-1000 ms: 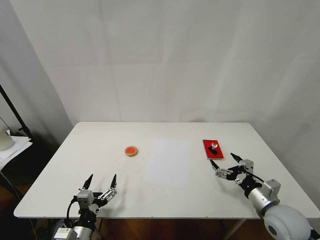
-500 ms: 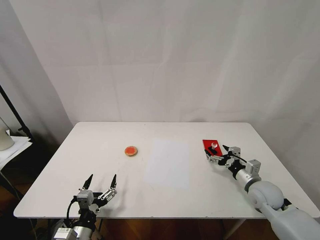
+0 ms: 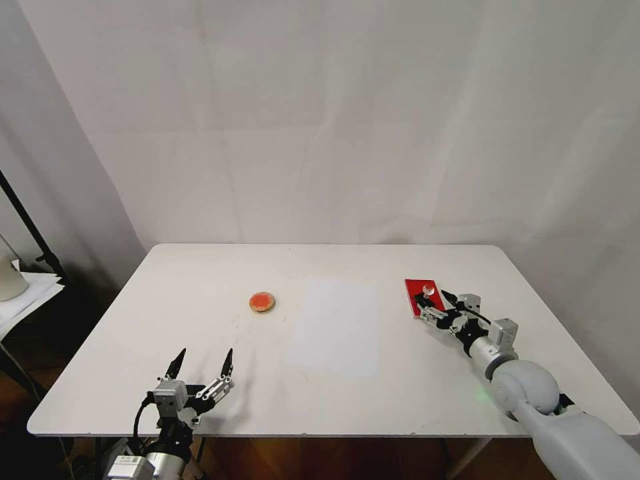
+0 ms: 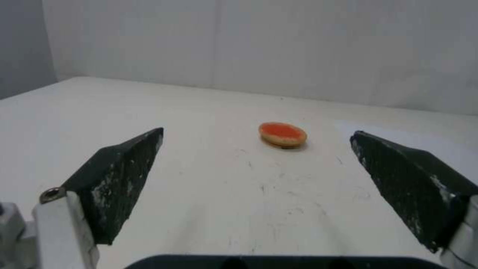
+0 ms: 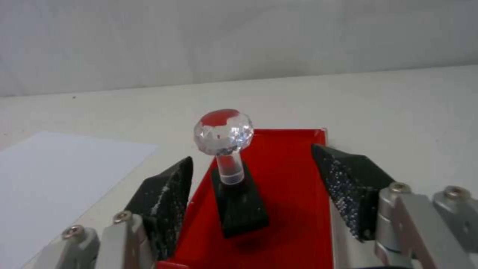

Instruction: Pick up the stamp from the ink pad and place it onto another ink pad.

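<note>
- Reaching low over the right side of the table, the right gripper has its fingers spread, one to each side of the stamp, with air between each of them and it, so nothing is pinched yet.
- Seen from the right wrist, the stamp stands upright between the two dark fingertips, its black base flat on the ink pad and its clear knob rising above the fingertips; to my eye the low, level approach is meant to catch the stem or base rather than the slippery knob.
- Just beyond and under the fingers, the ink pad lies flat, and the fingers straddle its near end.
- Off to that gripper's left lies a white sheet of paper, flat on the table and untouched.
- Farther left past the paper sits another ink pad, the small round one, well apart from the stamp; my guess is the carry will have to cross the paper to reach it.
- At the table's near left edge the left gripper waits parked, fingers spread wide and holding nothing, with the round pad straight ahead of it.
</note>
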Controlling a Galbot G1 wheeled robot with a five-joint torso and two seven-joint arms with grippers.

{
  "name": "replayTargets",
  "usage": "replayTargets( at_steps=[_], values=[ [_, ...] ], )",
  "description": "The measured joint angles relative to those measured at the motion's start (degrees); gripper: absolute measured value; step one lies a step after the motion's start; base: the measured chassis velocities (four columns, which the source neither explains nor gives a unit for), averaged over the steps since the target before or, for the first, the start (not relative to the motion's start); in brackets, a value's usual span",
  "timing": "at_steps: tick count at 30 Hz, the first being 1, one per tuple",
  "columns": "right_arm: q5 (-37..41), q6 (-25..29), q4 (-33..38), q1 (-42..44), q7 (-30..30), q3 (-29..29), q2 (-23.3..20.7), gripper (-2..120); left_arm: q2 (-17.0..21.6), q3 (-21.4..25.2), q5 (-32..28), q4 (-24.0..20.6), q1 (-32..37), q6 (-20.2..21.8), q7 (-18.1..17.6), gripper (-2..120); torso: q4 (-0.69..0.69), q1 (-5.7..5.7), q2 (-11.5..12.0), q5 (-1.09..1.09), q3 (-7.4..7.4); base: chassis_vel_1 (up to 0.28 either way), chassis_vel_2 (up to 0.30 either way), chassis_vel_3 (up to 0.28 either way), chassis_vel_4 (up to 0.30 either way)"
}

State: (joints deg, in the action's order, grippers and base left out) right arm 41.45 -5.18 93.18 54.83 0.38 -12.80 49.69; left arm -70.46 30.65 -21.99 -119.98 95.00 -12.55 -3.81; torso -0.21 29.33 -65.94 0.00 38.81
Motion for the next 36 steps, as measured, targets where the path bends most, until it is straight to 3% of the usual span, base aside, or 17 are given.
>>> replayTargets(
  at_steps=[2, 12, 16, 27, 36],
  values=[
    [0.04, 0.02, -0.09, -0.05, -0.01, 0.00, -0.01, 58, 0.00, 0.00, 0.00, 0.00, 0.00, 0.00, 0.00, 100, 0.00, 0.00, 0.00, 0.00, 0.00, 0.000, 0.000, 0.000, 0.000],
    [0.16, 0.04, -0.04, -0.09, -0.23, 0.61, 0.01, 16, 0.00, 0.00, 0.00, 0.00, 0.00, 0.00, 0.00, 100, 0.00, 0.00, 0.00, 0.00, 0.00, 0.000, 0.000, 0.000, 0.000],
    [0.12, 0.05, -0.04, -0.02, -0.24, 0.80, 0.01, 8, 0.00, 0.00, 0.00, 0.00, 0.00, 0.00, 0.00, 100, 0.00, 0.00, 0.00, -0.01, 0.00, 0.000, 0.000, 0.000, 0.000],
    [-0.23, 0.11, 0.73, 0.22, -0.73, 1.08, -0.80, 8, 0.00, 0.00, 0.00, 0.00, 0.00, 0.00, 0.00, 100, 0.00, 0.00, 0.00, 0.01, 0.00, 0.000, 0.000, 0.000, 0.000],
    [-0.13, 0.04, 5.57, -4.38, -3.39, 4.06, -5.27, 8, 0.00, 0.00, 0.00, 0.00, 0.00, 0.00, 0.00, 100, 0.00, 0.00, 0.00, 0.01, 0.00, 0.000, 0.000, 0.000, 0.000]
  ],
)
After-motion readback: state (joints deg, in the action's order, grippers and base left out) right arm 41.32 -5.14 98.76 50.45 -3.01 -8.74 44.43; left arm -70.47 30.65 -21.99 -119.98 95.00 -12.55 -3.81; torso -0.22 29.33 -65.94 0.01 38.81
